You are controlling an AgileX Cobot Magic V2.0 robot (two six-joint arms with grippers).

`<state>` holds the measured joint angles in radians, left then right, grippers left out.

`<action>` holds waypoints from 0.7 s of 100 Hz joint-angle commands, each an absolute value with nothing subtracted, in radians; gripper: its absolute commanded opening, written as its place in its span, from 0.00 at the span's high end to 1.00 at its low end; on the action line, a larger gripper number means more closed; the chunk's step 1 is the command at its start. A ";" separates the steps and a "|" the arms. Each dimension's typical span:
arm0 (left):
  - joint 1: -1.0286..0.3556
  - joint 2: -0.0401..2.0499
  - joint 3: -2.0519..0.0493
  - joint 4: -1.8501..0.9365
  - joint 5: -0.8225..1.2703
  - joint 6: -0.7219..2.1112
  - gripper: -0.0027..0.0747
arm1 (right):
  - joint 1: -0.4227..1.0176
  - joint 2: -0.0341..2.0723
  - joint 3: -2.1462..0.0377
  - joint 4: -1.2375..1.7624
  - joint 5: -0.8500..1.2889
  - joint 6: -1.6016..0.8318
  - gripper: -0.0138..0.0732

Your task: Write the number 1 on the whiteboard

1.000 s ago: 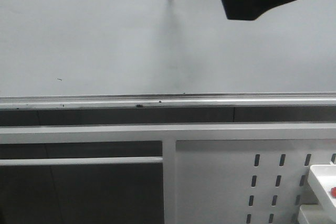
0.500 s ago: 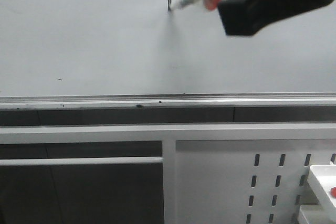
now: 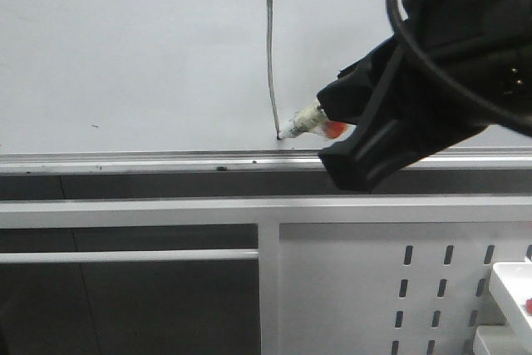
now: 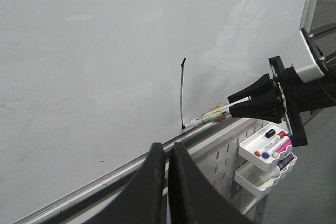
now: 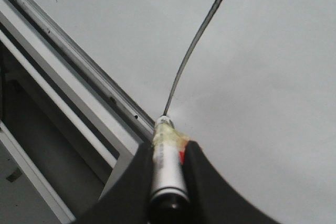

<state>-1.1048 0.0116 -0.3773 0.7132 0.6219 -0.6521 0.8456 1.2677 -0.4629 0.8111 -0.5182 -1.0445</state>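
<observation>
The right claw (image 5: 167, 182) is clamped on a marker (image 3: 301, 125) whose tip touches the whiteboard (image 3: 133, 47) at the foot of the number 1 (image 3: 270, 56). The stroke's long axis runs nearly straight up the whiteboard from that tip, so lifting away looks like the next call. The left claw (image 4: 167, 171) hangs apart from the board, fingers nearly together, gripping nothing. Count: one stroke, one marker in use, one small speck (image 3: 94, 126) beside the rail (image 3: 125, 160).

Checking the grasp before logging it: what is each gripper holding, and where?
Right gripper holds the marker by its barrel, behind the tip. Left gripper holds nothing.
</observation>
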 commanded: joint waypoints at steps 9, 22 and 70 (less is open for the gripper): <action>-1.109 0.023 -0.400 0.732 0.562 -0.664 0.99 | 0.843 1.235 -0.494 0.812 -0.590 -1.057 0.93; -1.109 0.023 -0.400 0.733 0.562 -0.664 0.99 | 0.874 1.142 -0.535 0.813 -0.336 -1.057 0.93; -1.111 0.245 -0.485 0.531 0.512 -0.425 0.91 | 0.928 0.944 -0.751 0.813 0.259 -1.057 0.93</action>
<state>-1.1048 0.1229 -0.4150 0.6068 0.6100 -0.5697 0.9265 0.9467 -0.6617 0.8138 0.2250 -1.0449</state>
